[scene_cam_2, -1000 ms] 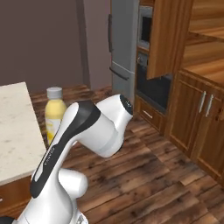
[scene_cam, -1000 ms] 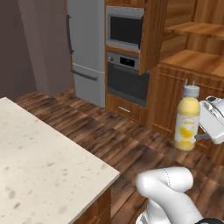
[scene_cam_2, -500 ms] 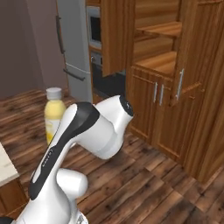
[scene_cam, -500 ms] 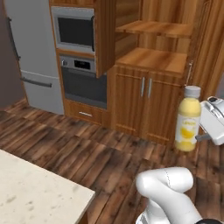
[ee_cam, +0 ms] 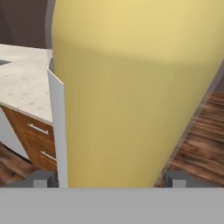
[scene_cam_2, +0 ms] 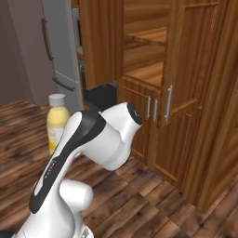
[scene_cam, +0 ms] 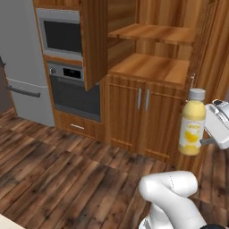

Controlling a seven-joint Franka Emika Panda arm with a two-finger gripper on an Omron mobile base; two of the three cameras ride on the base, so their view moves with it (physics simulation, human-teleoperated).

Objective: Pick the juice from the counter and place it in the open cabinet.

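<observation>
The end effector (ee_cam: 107, 179) grips the juice (scene_cam: 192, 122) upright between its fingertips (ee_cam: 43, 178), as before. The base has turned: the open cabinet (scene_cam: 154, 49) now stands just ahead, larger than earlier. The tabletop (ee_cam: 24, 92) lies behind, over the wooden floor (scene_cam: 58, 165).

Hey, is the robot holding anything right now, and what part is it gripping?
Yes. The gripper holds the juice upright by the lower part of its body, one finger on each side, clear of the cap.
</observation>
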